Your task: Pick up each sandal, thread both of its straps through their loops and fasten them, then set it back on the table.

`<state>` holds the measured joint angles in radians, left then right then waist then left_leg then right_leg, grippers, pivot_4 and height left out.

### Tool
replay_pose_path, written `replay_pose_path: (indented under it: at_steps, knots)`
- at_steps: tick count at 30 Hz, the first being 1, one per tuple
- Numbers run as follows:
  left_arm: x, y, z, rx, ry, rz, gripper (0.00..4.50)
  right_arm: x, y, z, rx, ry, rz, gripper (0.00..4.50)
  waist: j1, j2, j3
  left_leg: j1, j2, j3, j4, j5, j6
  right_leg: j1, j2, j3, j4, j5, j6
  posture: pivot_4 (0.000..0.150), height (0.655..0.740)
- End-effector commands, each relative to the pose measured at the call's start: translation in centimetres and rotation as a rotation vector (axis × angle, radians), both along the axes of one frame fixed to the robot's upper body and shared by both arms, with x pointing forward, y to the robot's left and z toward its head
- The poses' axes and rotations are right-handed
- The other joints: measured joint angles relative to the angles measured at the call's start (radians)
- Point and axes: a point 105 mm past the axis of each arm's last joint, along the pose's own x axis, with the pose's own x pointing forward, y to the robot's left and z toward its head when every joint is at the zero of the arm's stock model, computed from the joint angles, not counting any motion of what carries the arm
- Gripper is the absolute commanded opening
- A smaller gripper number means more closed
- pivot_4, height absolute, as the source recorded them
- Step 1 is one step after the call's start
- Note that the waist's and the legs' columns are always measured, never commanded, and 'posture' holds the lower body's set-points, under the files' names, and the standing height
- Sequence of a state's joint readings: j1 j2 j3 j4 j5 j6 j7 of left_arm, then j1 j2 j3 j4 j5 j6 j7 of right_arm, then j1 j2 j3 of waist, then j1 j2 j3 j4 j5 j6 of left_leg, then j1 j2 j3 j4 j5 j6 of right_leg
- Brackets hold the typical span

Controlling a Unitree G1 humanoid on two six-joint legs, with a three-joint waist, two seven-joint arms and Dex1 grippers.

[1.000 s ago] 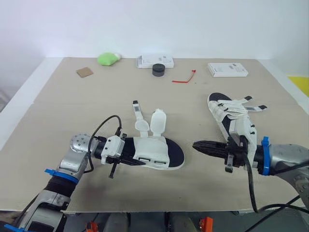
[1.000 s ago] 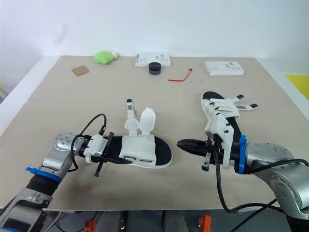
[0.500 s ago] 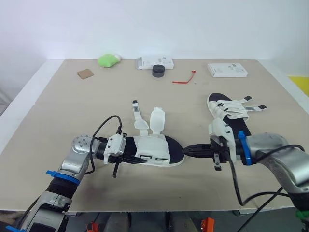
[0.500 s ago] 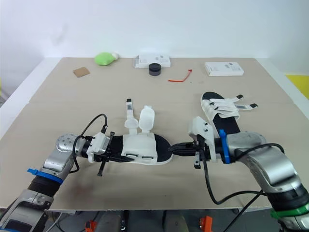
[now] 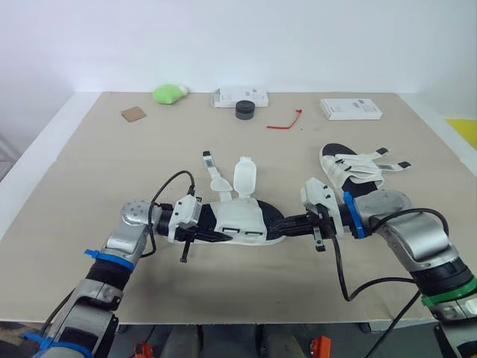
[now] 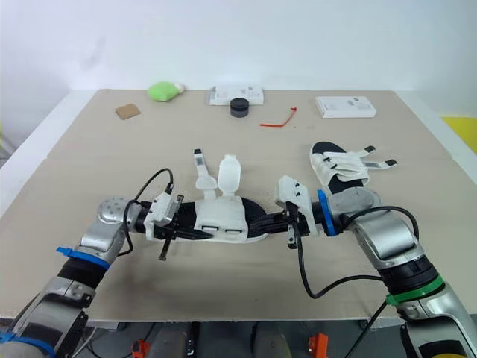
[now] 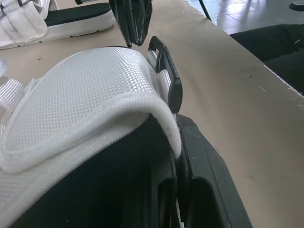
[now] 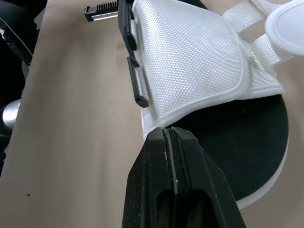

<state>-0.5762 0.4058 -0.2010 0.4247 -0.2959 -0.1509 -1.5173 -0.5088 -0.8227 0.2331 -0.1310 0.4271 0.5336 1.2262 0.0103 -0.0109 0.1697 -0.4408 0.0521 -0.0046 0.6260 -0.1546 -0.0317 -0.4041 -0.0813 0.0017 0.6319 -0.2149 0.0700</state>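
Centrally in the head views, the middle sandal [image 5: 246, 230] lies on the tabletop [image 5: 104, 179], heel toward the robot's left and toe toward its right. Its two straps [image 5: 244, 177] are undone and stick out toward the far edge. The left pincer [image 5: 209, 230] reaches in over the heel end, up to the white mesh upper [image 5: 238, 218]; it is closed. The right pincer [image 5: 289, 225] meets the toe end from the opposite side, pressed together into one black point. The other sandal [image 5: 356, 173] lies just beyond the right wrist, straps laid across it with their ends poking out to the right. Along the far edge sit a green lump [image 5: 169, 92], a brown card [image 5: 133, 113], a white box [image 5: 240, 95] with a black puck [image 5: 244, 110] before it, a red tie [image 5: 285, 121] and a second white box [image 5: 351, 108].

Next, the left wrist view: the mesh upper bulges close to the camera. Two black loops [image 7: 166, 71] stand along its edge. The right pincer's tip comes in just beyond them, and the other sandal lies behind.

Lastly, the right wrist view: the fingers [image 8: 190, 161] are pressed tight, with only a hairline seam between them and nothing in it. Their tips touch the black foot-bed [image 8: 251, 137] at the rim of the mesh upper, beside the loops.
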Motion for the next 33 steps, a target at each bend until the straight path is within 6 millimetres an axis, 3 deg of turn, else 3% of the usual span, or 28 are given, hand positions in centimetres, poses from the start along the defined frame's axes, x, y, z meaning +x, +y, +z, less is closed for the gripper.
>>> replay_pose_path:
  at_steps: [1, 6, 12, 19, 33]
  knots:
    - [0.3, -0.5, 0.1, 0.001, -0.006, -0.025, 0.0, 0.6, 0.2, 0.8, 0.013, -0.045, 0.006, 0.05, 0.0, 0.0, 0.0, 0.0, 0.0, 0.0, 0.0, 0.0, 0.0, 0.0, 0.0, 0.0, 0.0, 0.0, 0.0, 0.15, 0.74]
    - [-0.3, -1.0, -0.5, 0.01, 0.024, -0.057, 0.0, 1.8, -0.4, 0.7, 0.005, -0.065, -0.039, 0.05, 0.001, 0.0, 0.0, -0.001, 0.0, 0.0, -0.002, 0.0, 0.0, -0.001, 0.001, 0.001, 0.0, -0.001, -0.001, 0.15, 0.74]
    - [-0.5, -2.7, 0.1, -0.027, 0.045, -0.068, 0.0, 2.4, -1.0, 0.7, 0.003, -0.057, -0.046, 0.05, 0.001, 0.0, 0.0, -0.001, -0.001, 0.0, -0.001, 0.0, 0.0, 0.0, 0.001, 0.001, 0.0, -0.001, 0.0, 0.15, 0.74]
    - [-0.6, -3.6, 0.5, -0.035, 0.055, -0.082, 0.0, 2.2, -0.4, 0.1, 0.014, -0.028, -0.016, 0.05, 0.0, 0.0, 0.0, -0.001, 0.0, -0.001, -0.002, 0.0, 0.0, -0.001, 0.002, 0.001, 0.0, -0.001, 0.0, 0.15, 0.74]
    - [-0.3, -3.6, 0.2, -0.012, 0.061, -0.088, 0.0, 2.6, 1.2, -0.6, 0.066, 0.014, 0.023, 0.05, -0.003, 0.0, 0.0, -0.001, 0.001, -0.001, -0.001, 0.0, 0.0, -0.001, 0.003, 0.002, 0.001, -0.001, -0.001, 0.15, 0.74]
